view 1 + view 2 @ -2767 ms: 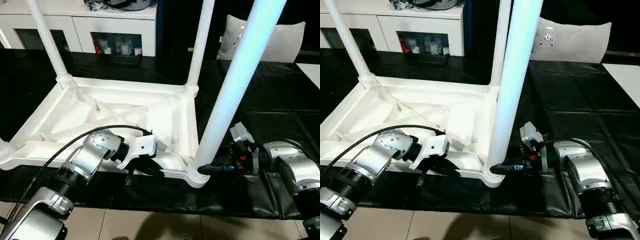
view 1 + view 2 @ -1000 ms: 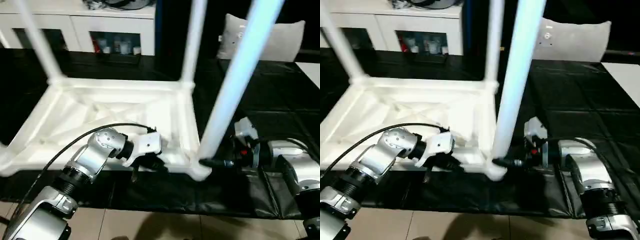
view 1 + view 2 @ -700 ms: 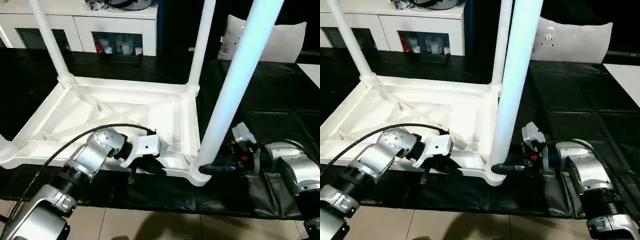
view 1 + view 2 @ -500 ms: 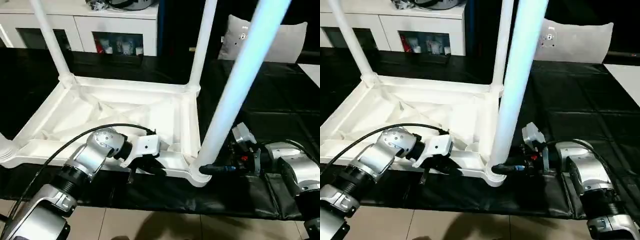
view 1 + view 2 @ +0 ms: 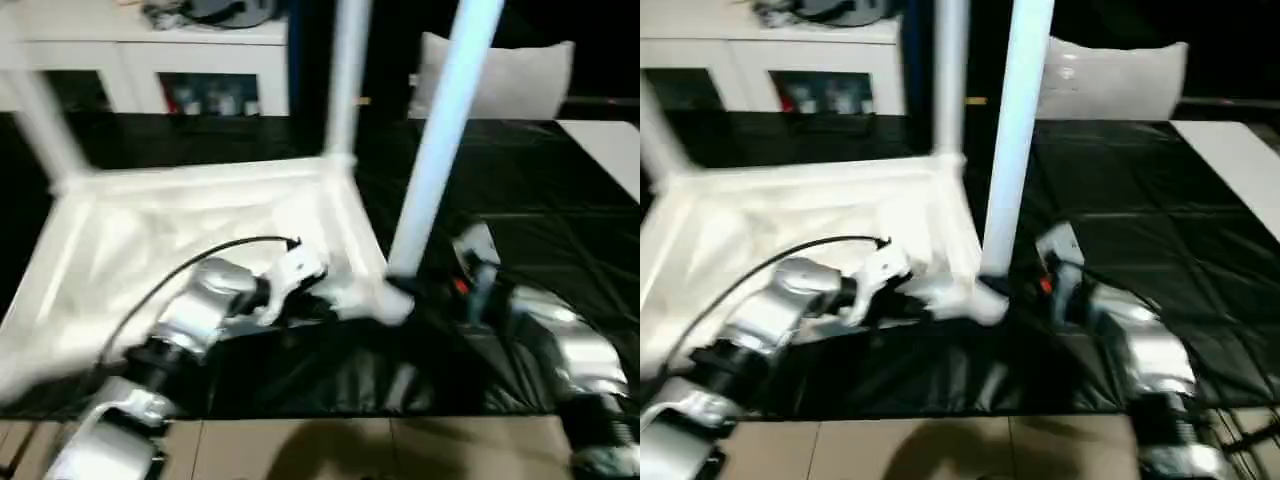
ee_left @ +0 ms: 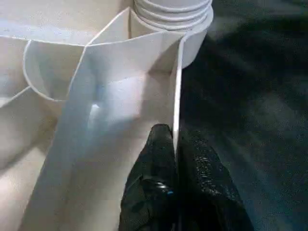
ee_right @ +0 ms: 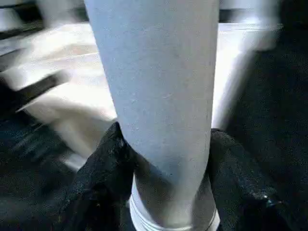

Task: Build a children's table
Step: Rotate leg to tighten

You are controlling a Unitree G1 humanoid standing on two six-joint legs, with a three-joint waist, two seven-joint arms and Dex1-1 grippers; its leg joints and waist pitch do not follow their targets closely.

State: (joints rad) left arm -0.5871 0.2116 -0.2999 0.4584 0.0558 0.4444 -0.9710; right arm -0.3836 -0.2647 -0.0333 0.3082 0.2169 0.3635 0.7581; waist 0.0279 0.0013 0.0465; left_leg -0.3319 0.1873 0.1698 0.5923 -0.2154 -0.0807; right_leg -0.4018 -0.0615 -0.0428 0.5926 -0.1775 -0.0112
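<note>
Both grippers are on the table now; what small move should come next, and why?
Probably keep turning the tabletop flat on the table: left gripper pinches its rim, right gripper straddles the near leg, seated in its socket.

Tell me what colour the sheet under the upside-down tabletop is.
Black. The sheet under the tabletop shows best in the right eye view.

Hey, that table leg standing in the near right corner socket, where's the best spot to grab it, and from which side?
Grip the leg low on its round shaft, just above the corner socket, coming in level from the robot's right, the open outer side. The tabletop rim blocks the other side. The right gripper sits there, fingers either side. The left gripper pinches the rim.
</note>
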